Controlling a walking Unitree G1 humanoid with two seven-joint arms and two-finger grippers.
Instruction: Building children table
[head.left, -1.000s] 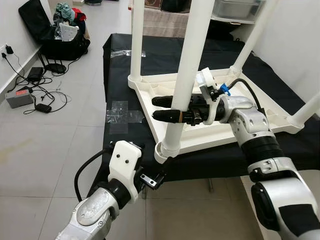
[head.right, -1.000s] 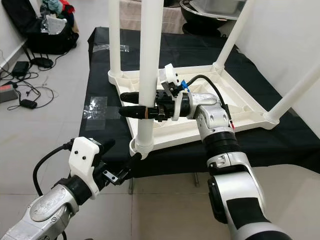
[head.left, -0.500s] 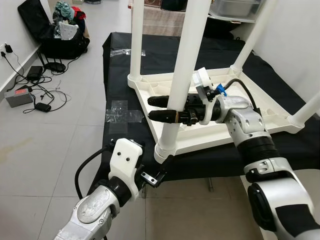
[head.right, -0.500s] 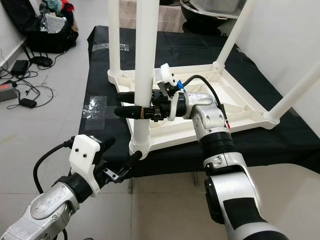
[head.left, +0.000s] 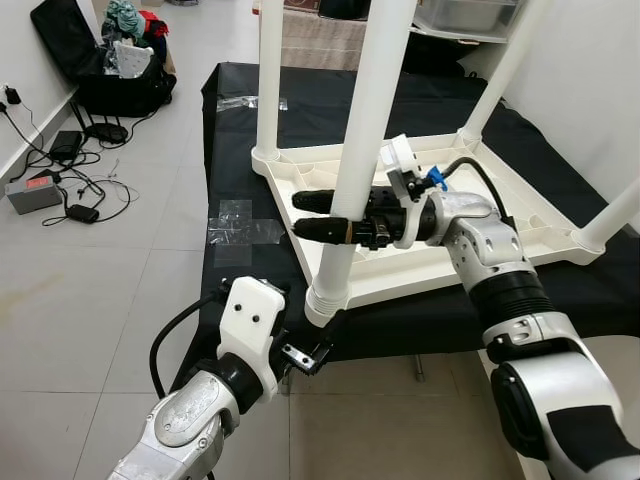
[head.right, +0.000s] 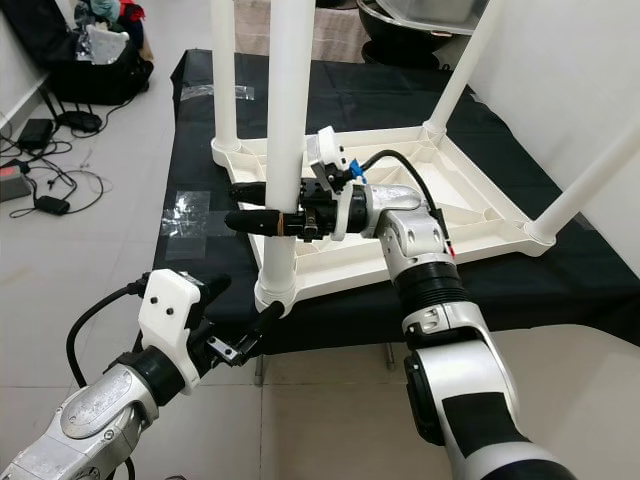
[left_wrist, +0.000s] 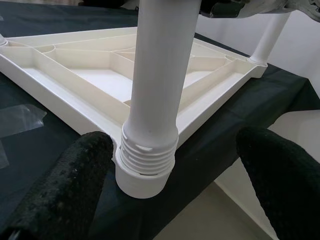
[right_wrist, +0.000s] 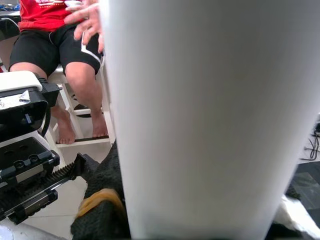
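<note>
- Tabletop (head.left: 500, 215), white plastic, lies upside down on the black-covered work table (head.left: 230, 120), ribbed underside up; it is the landmark for all below.
- Near-corner leg (head.left: 360, 150) stands upright in the socket at the tabletop's corner nearest the robot; wrist view shows its threaded collar (left_wrist: 146, 155) with several thread rings above the socket (left_wrist: 142, 182), so it looks not fully screwed home.
- Three other legs stand at the tabletop's remaining corners: far-left leg (head.left: 269, 75), far-right leg (head.left: 505, 70), right leg (head.left: 610, 222). Their seating cannot be judged from here.
- Right gripper (head.left: 325, 216) reaches across the tabletop and clasps the near-corner leg above its collar, one black finger on each side, pressed against the tube.
- Left gripper (left_wrist: 170, 165) sits low, just off the tabletop's near corner, fingers (left_wrist: 75, 175) spread wide on either side of the collar without touching it.
- Progress: all four legs placed; probably only tightening the near leg and turning the table upright remain.
- Person (right_wrist: 65, 55) seated beyond the leg, in the right wrist view.
</note>
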